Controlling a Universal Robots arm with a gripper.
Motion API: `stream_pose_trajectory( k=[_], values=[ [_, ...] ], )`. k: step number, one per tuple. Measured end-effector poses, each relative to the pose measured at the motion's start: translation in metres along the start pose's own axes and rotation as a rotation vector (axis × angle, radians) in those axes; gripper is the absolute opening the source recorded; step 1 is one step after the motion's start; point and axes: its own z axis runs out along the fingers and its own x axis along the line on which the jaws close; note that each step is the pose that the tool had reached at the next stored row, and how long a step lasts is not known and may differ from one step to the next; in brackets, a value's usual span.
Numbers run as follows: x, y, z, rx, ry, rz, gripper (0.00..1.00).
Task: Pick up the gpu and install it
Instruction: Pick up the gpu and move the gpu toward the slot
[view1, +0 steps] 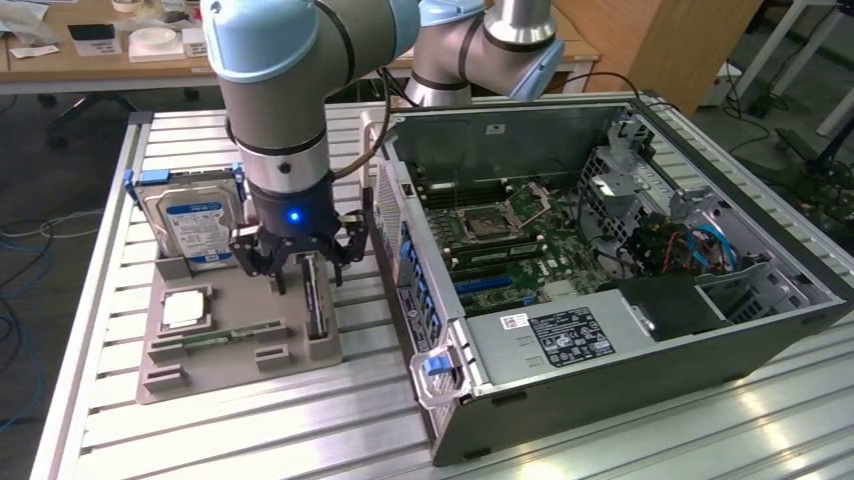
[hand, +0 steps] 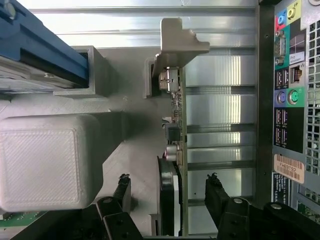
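The gripper (view1: 310, 272) hangs low over a grey holder tray (view1: 240, 375), its jaws spread wide and grasping nothing. In the wrist view the gripper (hand: 168, 180) straddles the gpu (hand: 178, 120). One black finger stands on each side of the card, and a clear gap shows between each fingertip and the board. The gpu (view1: 315, 310) stands on edge in a slot of the tray, dark and thin from the exterior view. Its pale metal bracket (hand: 180, 42) is at the end away from the fingers, and a black cooler (hand: 169, 200) sits on the card between them.

On the tray, toward the exterior view's left of the gpu, a narrow green memory stick (view1: 234, 337) stands on edge in its slotted holders. A square processor (view1: 183, 308) rests beyond it. A silver hard drive (view1: 194, 225) with a blue label stands upright at the tray's far end, beside the arm.

The tray lies on a slatted aluminium table (view1: 160, 440). Just beside it, toward the exterior view's right, an open computer case (view1: 747, 330) lies on its side and shows its motherboard (view1: 501, 225) and a power supply (view1: 567, 335). The wrist view catches the rear port panel (hand: 290, 100) of the case, near the gpu across bare table slats.
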Motion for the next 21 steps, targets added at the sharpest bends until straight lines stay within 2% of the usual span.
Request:
stream_pose_trajectory(
  k=[4, 5, 6, 7, 13, 14, 15, 17, 18, 21],
  values=[
    [0.0000, 0.0000, 0.0001, 0.0003, -0.0001, 0.000, 0.69],
    [0.0000, 0.0000, 0.0002, 0.0003, -0.0001, 0.000, 0.63],
    [0.0000, 0.0000, 0.0006, 0.0001, -0.0004, 0.000, 0.63],
    [0.0000, 0.0000, 0.0011, 0.0001, -0.0003, 0.000, 0.56],
    [0.0000, 0.0000, 0.0014, 0.0004, -0.0001, 0.000, 0.55],
    [0.0000, 0.0000, 0.0014, 0.0003, -0.0001, 0.000, 0.48],
    [0.0000, 0.0000, 0.0014, 0.0003, -0.0001, 0.000, 0.48],
    [0.0000, 0.0000, 0.0014, 0.0003, -0.0001, 0.000, 0.31],
    [0.0000, 0.0000, 0.0014, 0.0003, -0.0001, 0.000, 0.28],
    [0.0000, 0.0000, 0.0013, 0.0002, -0.0002, 0.000, 0.28]
  ],
)
